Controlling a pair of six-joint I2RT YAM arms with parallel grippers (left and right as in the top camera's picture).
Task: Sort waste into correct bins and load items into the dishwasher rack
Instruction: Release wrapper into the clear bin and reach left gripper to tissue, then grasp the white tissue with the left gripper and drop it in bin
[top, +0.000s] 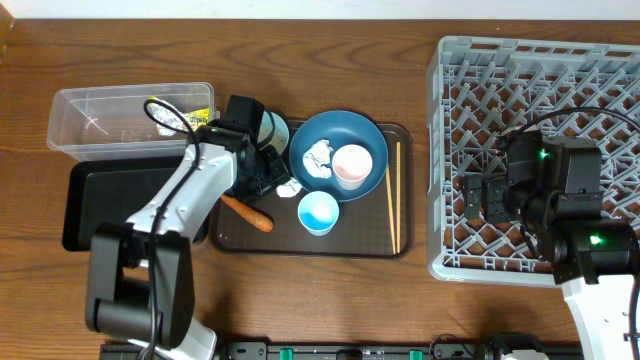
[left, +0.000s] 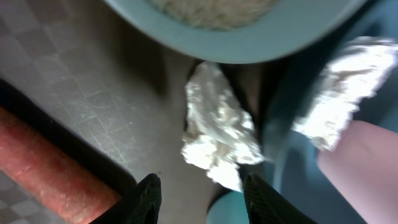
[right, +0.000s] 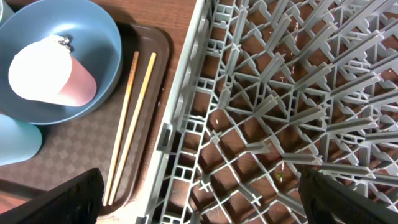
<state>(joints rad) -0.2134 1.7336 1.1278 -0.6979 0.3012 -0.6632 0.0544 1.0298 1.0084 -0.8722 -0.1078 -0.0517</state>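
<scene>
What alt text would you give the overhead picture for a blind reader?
A brown serving tray on a wooden table holds a dark blue dish containing a pink cup and crumpled paper, plus a light blue cup, chopsticks and a carrot piece. The left arm reaches over it; the right arm hangs over a grey rack.

Wooden table (top: 330, 60), grey rack (top: 540, 45), brown serving tray (top: 360, 232), clear tub (top: 110, 120), black tray (top: 90, 210)

— Any writing legible here?
— None. The yellow-green wrapper (top: 197, 116) in the clear tub (top: 90, 125), at ten o'clock in the overhead view, bears print too small to read.
</scene>
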